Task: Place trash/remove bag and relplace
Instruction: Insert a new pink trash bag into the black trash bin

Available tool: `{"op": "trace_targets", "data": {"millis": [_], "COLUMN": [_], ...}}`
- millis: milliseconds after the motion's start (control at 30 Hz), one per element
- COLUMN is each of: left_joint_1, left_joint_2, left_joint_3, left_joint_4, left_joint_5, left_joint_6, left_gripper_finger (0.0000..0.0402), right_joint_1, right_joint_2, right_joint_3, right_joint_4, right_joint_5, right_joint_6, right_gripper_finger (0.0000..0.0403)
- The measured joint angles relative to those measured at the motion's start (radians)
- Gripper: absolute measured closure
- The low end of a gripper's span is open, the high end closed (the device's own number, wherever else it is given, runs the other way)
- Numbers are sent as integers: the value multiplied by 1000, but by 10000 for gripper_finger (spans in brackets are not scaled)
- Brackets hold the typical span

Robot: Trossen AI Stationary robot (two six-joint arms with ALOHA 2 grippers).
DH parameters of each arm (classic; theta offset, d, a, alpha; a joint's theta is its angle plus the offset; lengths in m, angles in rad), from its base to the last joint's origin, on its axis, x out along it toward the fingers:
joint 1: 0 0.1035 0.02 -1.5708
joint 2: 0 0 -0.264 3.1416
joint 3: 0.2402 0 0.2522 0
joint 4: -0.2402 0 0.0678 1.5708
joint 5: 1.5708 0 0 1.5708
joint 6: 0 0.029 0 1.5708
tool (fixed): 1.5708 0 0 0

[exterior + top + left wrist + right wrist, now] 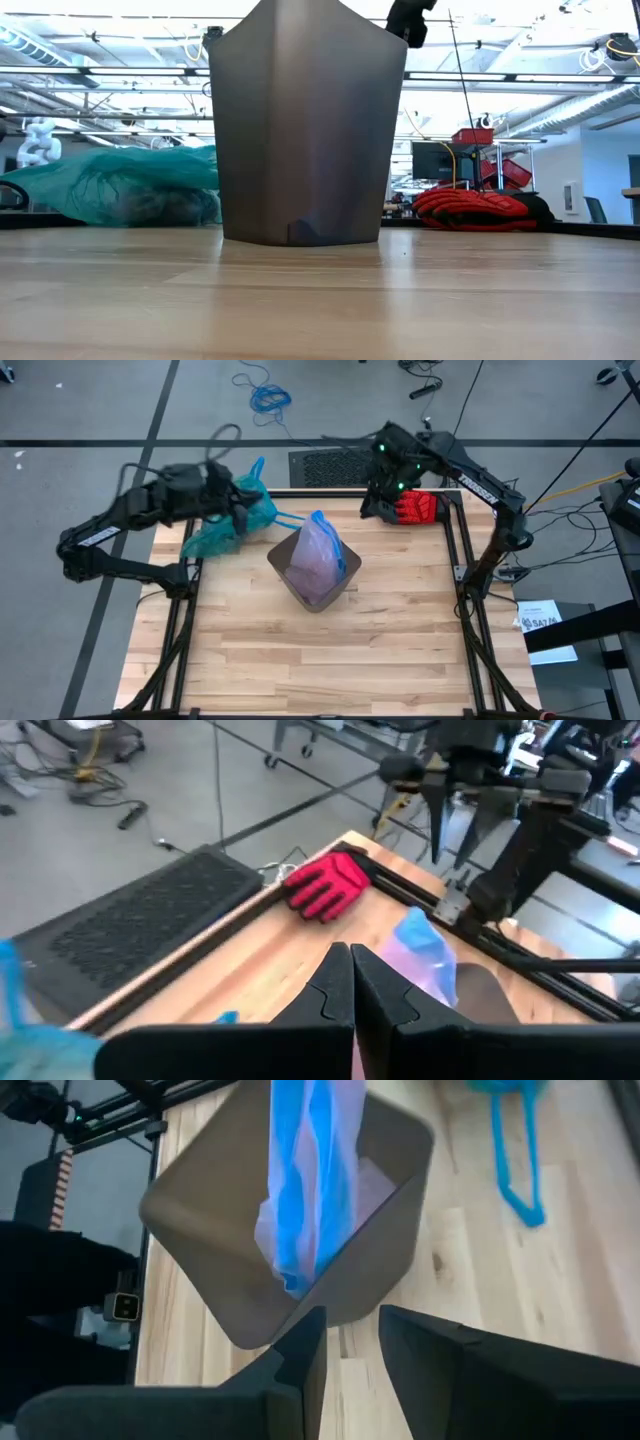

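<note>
Bin (303, 125) nearest the low camera, grey, upright, mid-table, a pale pink-lilac bag (318, 555) with a blue edge standing up out of its mouth.

Teal bag (232, 520) lies slumped on the table to the bin's left, just beside it, at the table's far-left edge. Dark lumps show through the film in the low view; probably the trash, cannot confirm. Long axis runs roughly from the table edge toward the bin; a blue drawstring (289, 518) trails bin-ward.

Left gripper (352, 982) hovers over the teal bag, fingers pressed together, nothing visibly between them. Right gripper (350, 1335) sits above and behind the bin near a red glove (414, 508), fingers slightly apart, empty.

Handling judgement: thin film, light, limp, slippery, tear-prone; sags under its load. Best hold is the gathered neck or drawstring, not the belly.
</note>
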Motion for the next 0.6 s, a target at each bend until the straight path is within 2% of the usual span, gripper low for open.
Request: {"op": "trace_targets", "data": {"millis": [167, 267, 300, 433, 600], "left_joint_1": [-101, -133, -137, -140, -139], "left_joint_2": [2, 0, 3, 8, 6], "left_joint_3": [-69, -71, -71, -72, -72], "left_joint_4": [120, 129, 132, 146, 203], "left_joint_5": [-3, 8, 12, 20, 20], "left_joint_6": [-25, -19, -9, 5, 10], "left_gripper_finger": [402, 402, 402, 402, 394], "right_joint_1": [36, 64, 75, 119, 169], "right_joint_2": [-169, -276, -304, -350, -319], "right_joint_3": [-402, -617, -667, -786, -795], "right_joint_4": [323, 595, 680, 941, 1004], "right_joint_5": [-50, -38, -5, 143, 231], "right_joint_6": [81, 195, 238, 340, 363], "right_gripper_finger": [316, 316, 316, 303, 264]}}
